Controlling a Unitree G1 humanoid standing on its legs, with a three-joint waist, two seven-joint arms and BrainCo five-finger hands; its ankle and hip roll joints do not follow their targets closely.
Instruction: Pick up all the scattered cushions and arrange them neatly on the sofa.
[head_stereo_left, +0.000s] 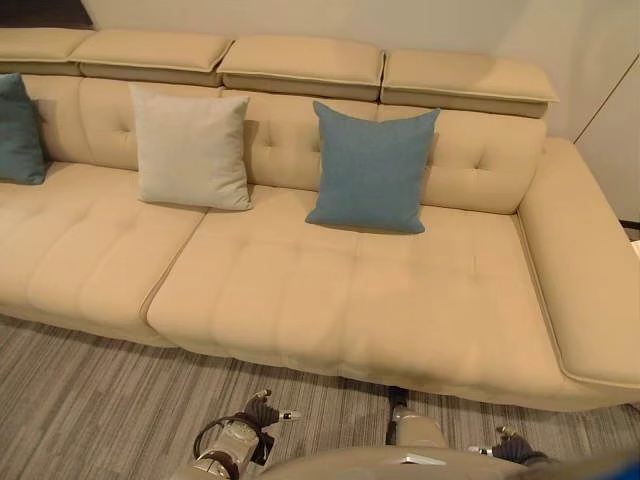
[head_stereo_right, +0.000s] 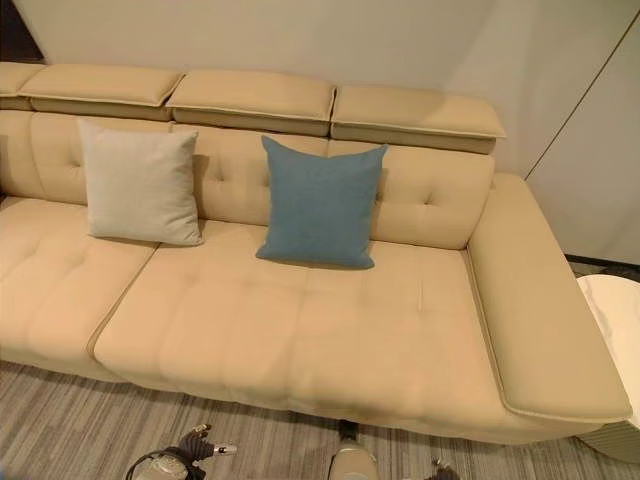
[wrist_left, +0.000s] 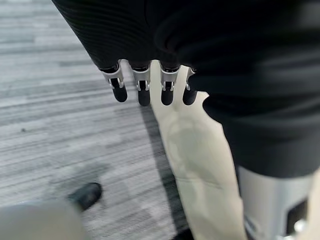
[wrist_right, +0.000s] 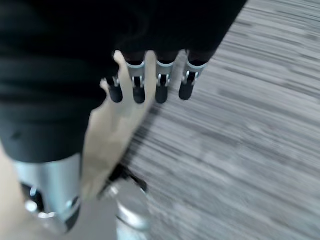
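Cushions are the business here, and none lies on the striped grey floor in front of the sofa, which serves as the landmark. Nearest the robot, below the sofa's front edge, both hands hang low and hold nothing. The left hand shows its fingers straight and relaxed, pointing at the floor beside the sofa's base. The right hand hangs the same way, fingers loosely spread, nothing between them.

Further on, the sofa seat lies bare across its front. At the back of the seat, the blue cushion stands upright near the middle, leaning on the backrest. Just to its left the cream cushion leans the same way, apart from the blue one. At the sofa's far left a second teal cushion is cut by the frame edge.

The arrangement looks close to finished, so the main risk is stopping early: a cushion could lie beyond what these frames take in, since only this stretch of floor can be checked. A second risk is a careless reach across the seat, which could tip an upright cushion forward, as each rests only on its lower edge and the backrest.
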